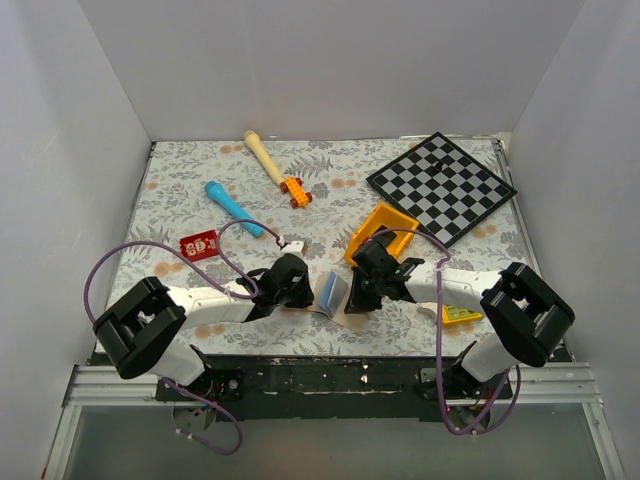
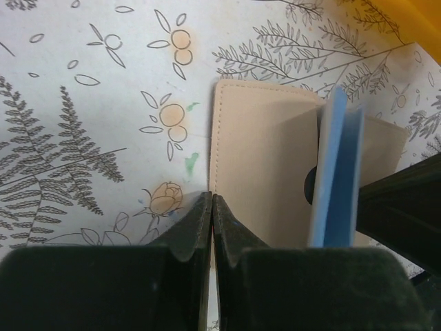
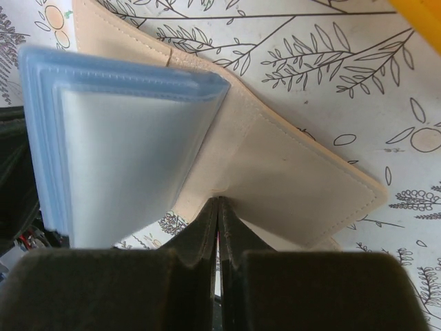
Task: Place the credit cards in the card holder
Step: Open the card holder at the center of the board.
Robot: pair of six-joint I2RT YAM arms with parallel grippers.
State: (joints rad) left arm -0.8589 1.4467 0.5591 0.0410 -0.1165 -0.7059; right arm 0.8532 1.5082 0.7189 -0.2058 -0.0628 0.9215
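Note:
The tan card holder (image 1: 331,291) stands open between my two grippers near the table's front edge, its pale blue pocket sleeves (image 3: 124,152) fanned upward. My left gripper (image 2: 212,198) is shut on the edge of one tan flap (image 2: 262,158). On the opposite side, my right gripper (image 3: 219,201) is pinched shut on the other tan flap (image 3: 289,172), which dents at the fingertips. A red credit card (image 1: 199,243) with white markings lies flat on the cloth to the left, well apart from both grippers. No card shows in the sleeves.
A yellow-orange bin (image 1: 385,228) sits just behind the right gripper (image 1: 362,295), with a chessboard (image 1: 441,186) at the back right. A blue tool (image 1: 233,208), a wooden handle (image 1: 263,155) and an orange toy car (image 1: 294,190) lie further back. A yellow-green flat item (image 1: 462,315) rests under the right arm.

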